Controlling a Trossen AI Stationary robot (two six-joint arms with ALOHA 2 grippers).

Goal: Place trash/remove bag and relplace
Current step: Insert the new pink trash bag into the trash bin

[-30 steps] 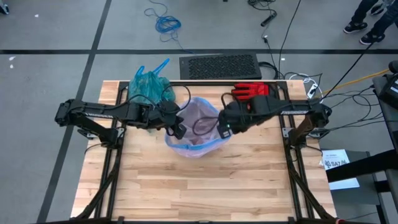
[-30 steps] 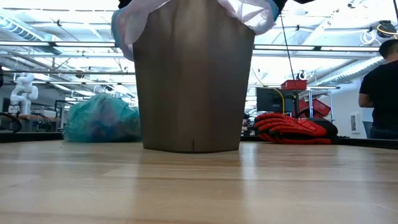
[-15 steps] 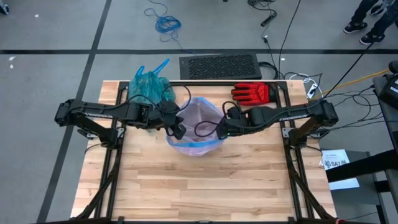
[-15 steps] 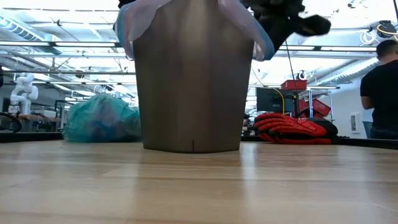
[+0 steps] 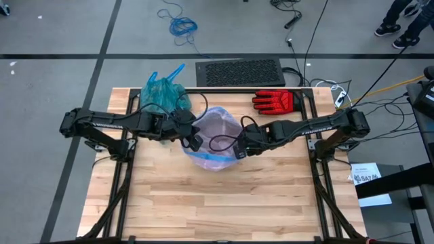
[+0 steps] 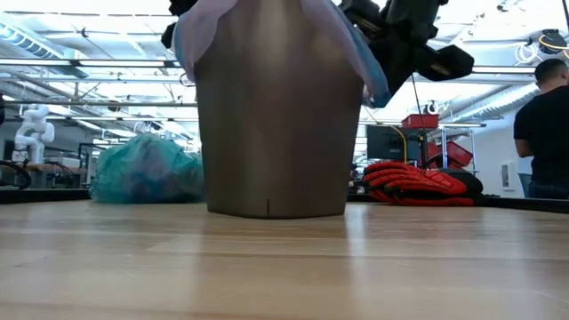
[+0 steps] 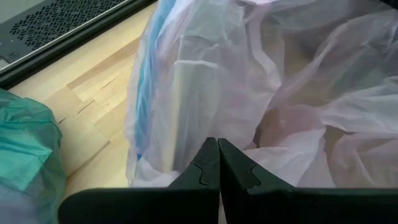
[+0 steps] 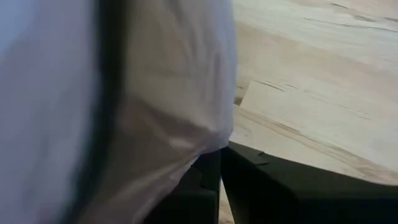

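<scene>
Replacement stage of the bin-liner task. The right gripper [image 5: 239,150] has moved over the past second from the bin's right rim toward the near-right side, lower against the wall, drawing the pale pink liner [image 5: 218,129] down with it; its fingers are pressed together on a fold of that film. The left gripper [image 5: 194,143], unchanged in place at the left rim, likewise has its fingers closed on the liner's edge. The shift suggests that the new liner is being seated over the rim of the bin [image 6: 271,116], with the near side, where the blue strip [image 5: 215,157] hangs, probably the last part to settle. The teal bag [image 5: 163,95], apparently filled and removed, lies at the table's far left, apart from the bin; no loose trash shows. A red glove [image 5: 274,101] lies far right, near the right arm. The near half of the table [image 5: 217,203] offers open room; the bin stands well clear of every edge.
</scene>
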